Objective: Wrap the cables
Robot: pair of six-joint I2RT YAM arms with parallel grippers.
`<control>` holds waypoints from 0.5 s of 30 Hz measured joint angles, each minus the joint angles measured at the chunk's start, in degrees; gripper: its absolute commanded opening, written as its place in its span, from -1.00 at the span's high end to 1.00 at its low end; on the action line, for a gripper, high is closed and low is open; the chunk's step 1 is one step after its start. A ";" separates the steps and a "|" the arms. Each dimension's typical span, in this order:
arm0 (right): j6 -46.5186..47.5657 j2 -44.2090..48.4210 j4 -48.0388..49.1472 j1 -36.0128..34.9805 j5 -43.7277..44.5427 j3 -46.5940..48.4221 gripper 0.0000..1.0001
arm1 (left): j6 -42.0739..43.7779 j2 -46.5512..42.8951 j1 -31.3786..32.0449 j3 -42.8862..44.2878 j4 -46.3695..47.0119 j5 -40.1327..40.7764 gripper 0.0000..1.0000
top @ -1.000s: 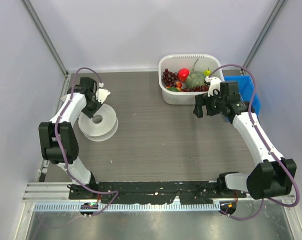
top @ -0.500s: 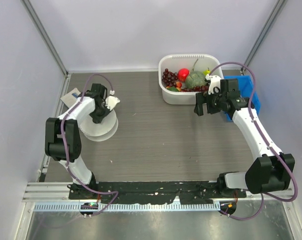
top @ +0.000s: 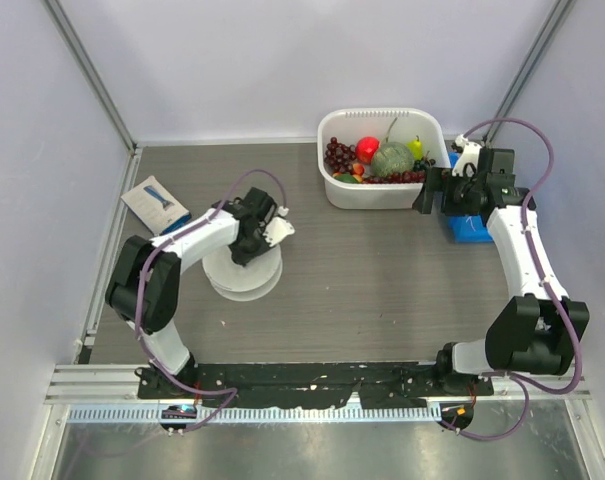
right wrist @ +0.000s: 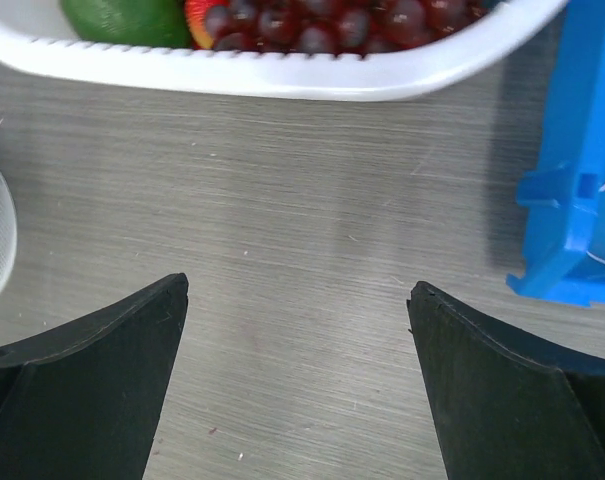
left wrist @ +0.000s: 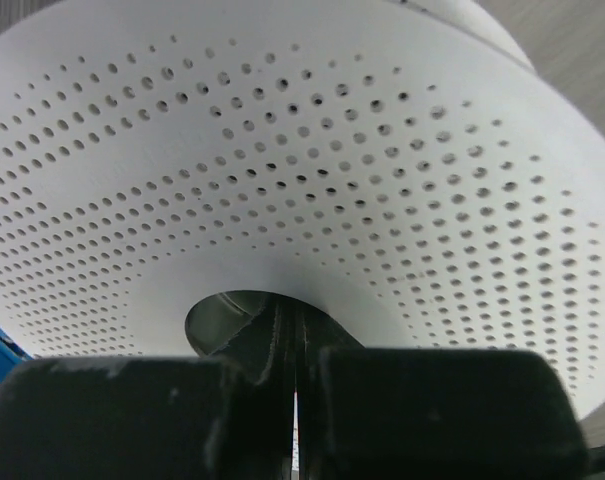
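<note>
A broad stretch of grey table (top: 372, 290) lies between the white spool (top: 232, 287) and the fruit tub (top: 334, 192) at the far edge. My left gripper (left wrist: 296, 350) sits pressed shut, low against the spool's perforated flange, its arm folded at the elbow. The cable I cannot pick out (not in any view). The right gripper (right wrist: 297, 295) hangs spread wide near the tub and the blue bin (top: 472, 230).

Top cam: fixed high at 6 o'clock behind the bases, facing down on the whole table (top: 362, 290). Left wrist cam: behind the left gripper (left wrist: 295, 370), very near; the spool (left wrist: 332, 200) fills the frame. Right wrist cam: behind the right gripper (right wrist: 297, 290), facing down, farther off; tub (right wrist: 282, 78) at 12, bin (right wrist: 582, 150) at 3. Top shares the spool with left wrist, tub and bin with right wrist.
</note>
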State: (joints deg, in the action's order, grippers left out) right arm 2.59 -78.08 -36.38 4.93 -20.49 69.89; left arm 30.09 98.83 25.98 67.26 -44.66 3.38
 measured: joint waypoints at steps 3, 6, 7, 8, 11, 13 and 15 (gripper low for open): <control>-1.11 -1.46 -0.02 2.51 -0.85 0.24 -0.93 | -3.10 0.85 5.66 2.38 -0.70 -0.33 1.00; -1.62 -1.86 0.00 3.28 -1.49 0.42 -0.93 | -6.29 2.91 10.40 6.54 -1.16 -0.63 1.00; -1.92 -1.84 -0.02 3.45 -1.73 0.50 -0.93 | -7.43 3.82 11.91 8.20 -1.25 -0.63 1.00; -2.19 -1.84 0.02 3.52 -1.88 0.68 -0.93 | -8.46 4.68 13.33 9.77 -1.25 -0.74 1.00; -2.82 -1.79 0.24 3.74 -1.97 0.98 -0.93 | -10.84 6.95 17.46 13.73 -0.94 -0.98 1.00; -3.06 -1.79 0.31 4.00 -2.05 1.03 -0.93 | -12.09 8.20 19.32 15.56 -0.90 -1.01 1.00; -3.21 -1.79 0.31 4.48 -2.19 1.05 -0.93 | -13.35 10.03 20.90 17.88 -0.83 -1.09 1.00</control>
State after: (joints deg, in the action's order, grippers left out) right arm -0.62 -79.88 -36.07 9.41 -22.68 70.94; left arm 16.73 108.86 46.87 85.14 -45.50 2.28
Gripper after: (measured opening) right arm 0.965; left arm 0.009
